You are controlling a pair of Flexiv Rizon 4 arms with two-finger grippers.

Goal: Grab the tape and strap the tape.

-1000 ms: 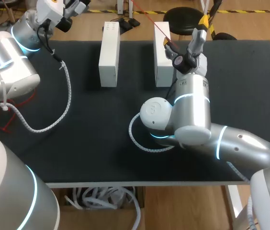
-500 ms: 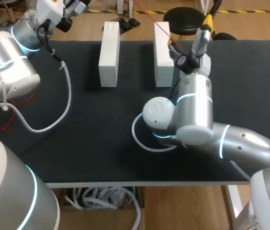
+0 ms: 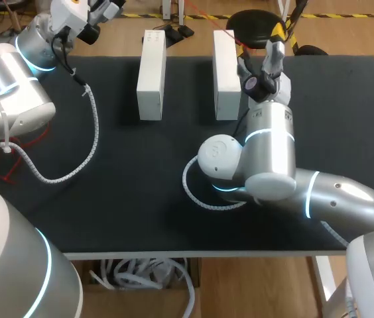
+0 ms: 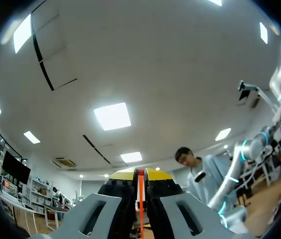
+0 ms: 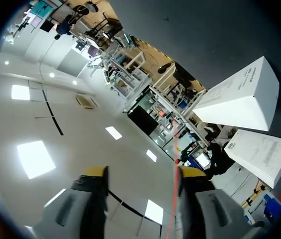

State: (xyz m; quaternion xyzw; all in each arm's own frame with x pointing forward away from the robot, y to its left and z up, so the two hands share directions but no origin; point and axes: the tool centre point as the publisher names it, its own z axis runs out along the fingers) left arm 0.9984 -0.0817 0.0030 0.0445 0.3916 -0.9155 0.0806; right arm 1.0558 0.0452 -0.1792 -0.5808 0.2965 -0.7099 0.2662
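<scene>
Our left gripper [image 4: 140,173] pinches tape [image 4: 141,187]. Our right gripper [image 5: 144,174] spread, strand beside one finger. We centre strand between fingers, then close; hold tension.

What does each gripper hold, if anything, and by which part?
The left gripper pinches the red tape between its shut tips; where along its length cannot be told. The right gripper is open, holding nothing.

Two white boxes [image 3: 152,74] [image 3: 223,79] — one tape [image 4: 141,189]
</scene>
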